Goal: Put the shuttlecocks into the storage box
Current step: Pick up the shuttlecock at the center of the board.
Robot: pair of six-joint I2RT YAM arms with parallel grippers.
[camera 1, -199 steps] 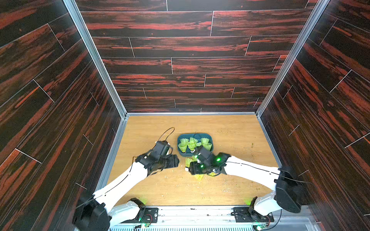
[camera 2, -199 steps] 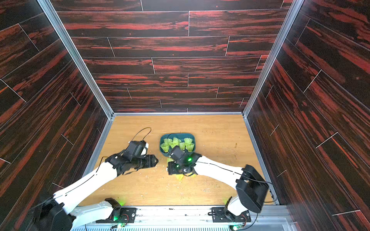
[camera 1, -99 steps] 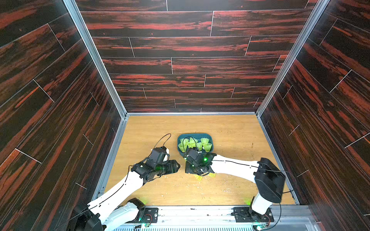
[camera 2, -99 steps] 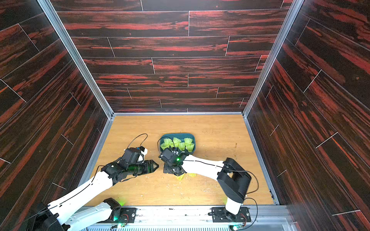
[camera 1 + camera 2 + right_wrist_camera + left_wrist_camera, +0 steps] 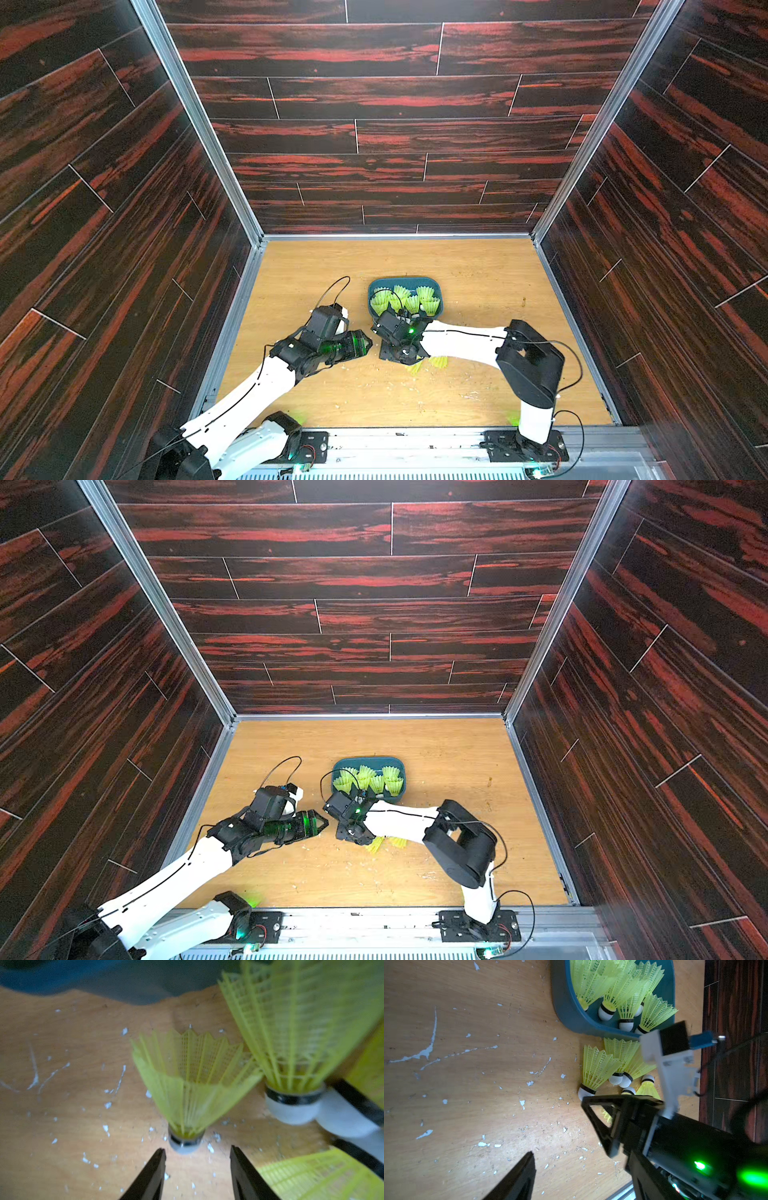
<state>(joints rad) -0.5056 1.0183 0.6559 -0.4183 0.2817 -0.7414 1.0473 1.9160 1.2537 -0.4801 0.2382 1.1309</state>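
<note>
The teal storage box holds several neon shuttlecocks. Several more shuttlecocks lie loose on the table just in front of it. My right gripper is open and low over the table. The white cork of one lying shuttlecock sits just ahead of its fingertips, untouched. My left gripper is open and empty, close beside the right one.
The wooden tabletop is flecked with white chips. Dark panelled walls enclose it on three sides. The right arm's elbow is folded over the near right part. A cable loops up from the left wrist.
The right arm's elbow has swung left and the wrist has turned, its jaws a little narrower. The left arm has dropped slightly lower, its gripper unchanged.
</note>
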